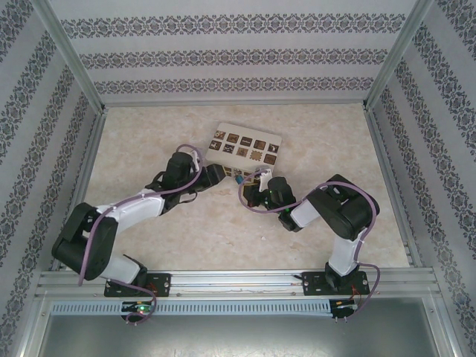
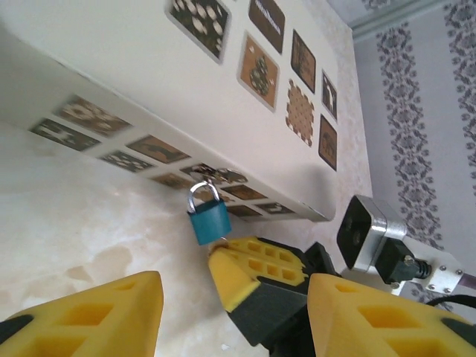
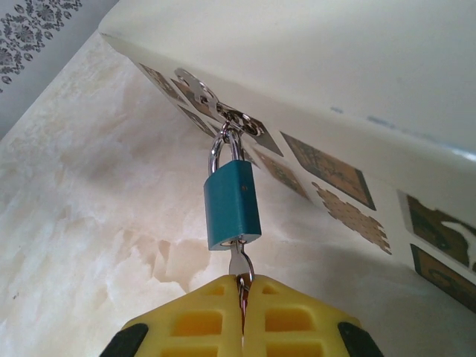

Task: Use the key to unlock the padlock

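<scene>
Padlock (image 3: 232, 204) hangs off the hasp (image 3: 216, 104) on the near side of the box (image 3: 335, 67), over the bench (image 3: 82, 223). Right jaws are pinched tight on the key (image 3: 238, 262), which is already up in the keyhole. Shackle looks seated, so I'd say the turn and pop are left. Left jaws hang partly open close by, touching nothing.

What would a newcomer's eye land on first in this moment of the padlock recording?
The small blue padlock stands out first, hanging by its silvery shackle from the side of the cream box near the middle of the table. Directly under it, the right gripper is shut on the key, whose blade sits in the bottom of the lock. The left gripper waits open close beside them, holding nothing.
</scene>
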Robot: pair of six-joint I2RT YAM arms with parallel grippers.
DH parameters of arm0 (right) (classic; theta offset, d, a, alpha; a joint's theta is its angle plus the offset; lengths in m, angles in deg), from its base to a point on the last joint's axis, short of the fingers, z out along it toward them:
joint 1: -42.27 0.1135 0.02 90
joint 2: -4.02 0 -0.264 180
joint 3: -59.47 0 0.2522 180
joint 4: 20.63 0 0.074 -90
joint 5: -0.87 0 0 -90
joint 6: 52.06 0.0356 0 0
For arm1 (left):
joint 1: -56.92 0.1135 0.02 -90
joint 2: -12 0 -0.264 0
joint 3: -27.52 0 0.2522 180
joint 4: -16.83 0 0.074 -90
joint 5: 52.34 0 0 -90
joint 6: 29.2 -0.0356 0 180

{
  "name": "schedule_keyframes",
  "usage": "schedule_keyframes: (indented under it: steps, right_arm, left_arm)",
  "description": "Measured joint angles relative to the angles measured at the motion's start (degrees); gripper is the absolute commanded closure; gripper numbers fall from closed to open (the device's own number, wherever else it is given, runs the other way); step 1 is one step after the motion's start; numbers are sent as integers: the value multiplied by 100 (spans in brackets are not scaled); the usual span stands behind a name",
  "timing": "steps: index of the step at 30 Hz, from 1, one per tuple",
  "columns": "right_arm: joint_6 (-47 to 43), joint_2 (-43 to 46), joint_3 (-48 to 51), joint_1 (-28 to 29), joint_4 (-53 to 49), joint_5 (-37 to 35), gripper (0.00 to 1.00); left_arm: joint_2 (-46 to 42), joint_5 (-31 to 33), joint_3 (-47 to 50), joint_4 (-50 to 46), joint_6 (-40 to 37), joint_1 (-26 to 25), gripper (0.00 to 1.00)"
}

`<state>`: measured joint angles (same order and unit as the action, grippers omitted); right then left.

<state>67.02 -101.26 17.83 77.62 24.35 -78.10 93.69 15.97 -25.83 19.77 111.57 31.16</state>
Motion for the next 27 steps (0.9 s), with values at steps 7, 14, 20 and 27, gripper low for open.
schedule_keyframes:
  steps: [7,14,20,27]
  right_arm:
    - [280,160,31,0,-116,24,100]
    - [678,227,55,0,-162,35,100]
    - [944,269,66,0,-177,50,100]
    - [1250,326,74,4,-223,68,100]
  left_arm:
    - [-621,568,433,4,-234,2,28]
    - [-931,833,815,168,-149,39,24]
    - [-789,614,1108,815,358,155,29]
    - [-175,66,1108,1722,1032,232,37]
